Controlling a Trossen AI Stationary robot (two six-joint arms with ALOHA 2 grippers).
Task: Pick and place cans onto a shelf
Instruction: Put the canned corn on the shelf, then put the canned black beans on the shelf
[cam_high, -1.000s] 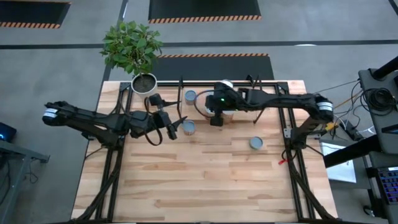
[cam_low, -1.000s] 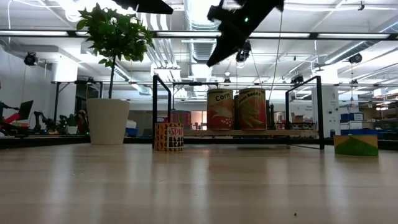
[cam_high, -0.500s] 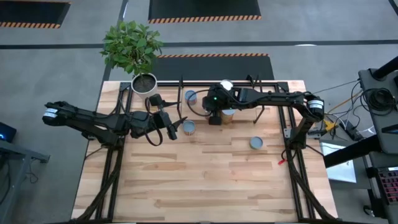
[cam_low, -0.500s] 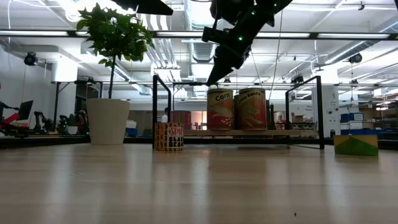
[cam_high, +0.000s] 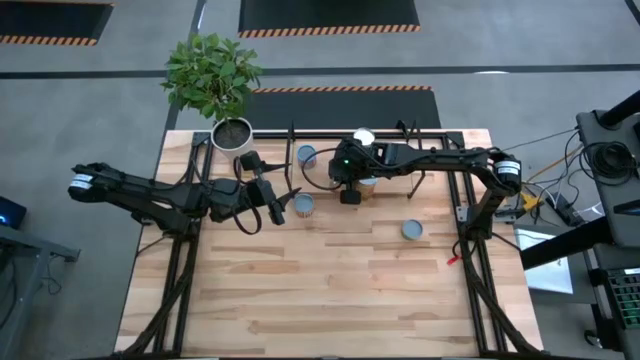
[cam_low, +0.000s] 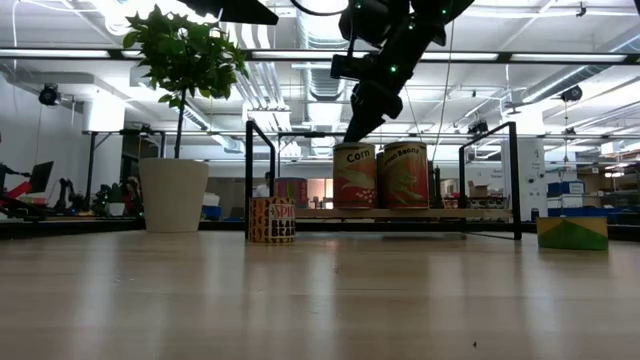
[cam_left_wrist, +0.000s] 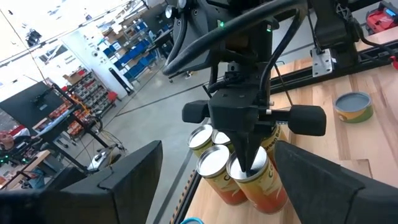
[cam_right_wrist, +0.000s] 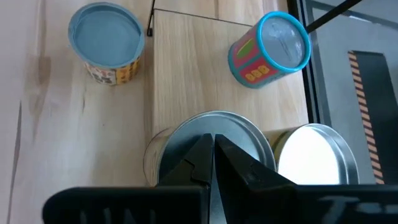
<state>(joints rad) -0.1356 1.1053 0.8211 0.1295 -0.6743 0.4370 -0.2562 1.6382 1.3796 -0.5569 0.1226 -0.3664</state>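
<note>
My right gripper is shut and points down right over the top of a tall "Corn" can. That can stands on the shelf beside a "Beans" can. The right wrist view shows the shut fingertips over the can's silvery lid. A pink can stands farther along the shelf board. My left gripper is open and empty, level, beside a can standing on the table. Another can stands on the table to the right. My right gripper comes from above, pointing down, with its shut fingertips at the middle of the Corn can's lid. I cannot tell whether they touch the lid. The can stands upright on the shelf board.
A white pot with a green plant stands at the table's far left corner. The shelf's black rods rise around the cans. A bright-topped can stands at the shelf's back. The near half of the table holds nothing.
My right gripper, shut throughout, has come down from well above the shelf to the top of the Corn can, shifting a little sideways along the shelf on the way. The cans have kept their places.
</note>
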